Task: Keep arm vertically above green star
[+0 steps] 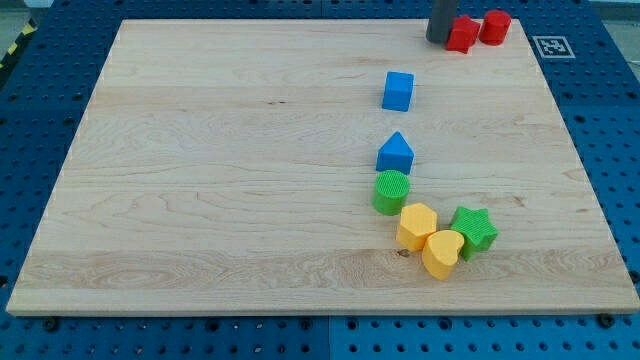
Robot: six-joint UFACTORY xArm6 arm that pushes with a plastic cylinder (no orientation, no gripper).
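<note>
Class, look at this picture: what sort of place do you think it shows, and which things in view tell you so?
Probably a robotics lab bench. A pale wooden board lies on a blue perforated table, a printed marker tag sits by the board's corner, and my tip rests beside the red star-shaped block.

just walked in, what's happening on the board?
My tip sits at the wooden board's top edge, beside the red star block and red cylinder block. The green star block lies far below, toward the view's bottom right, touching the yellow heart block.
</note>
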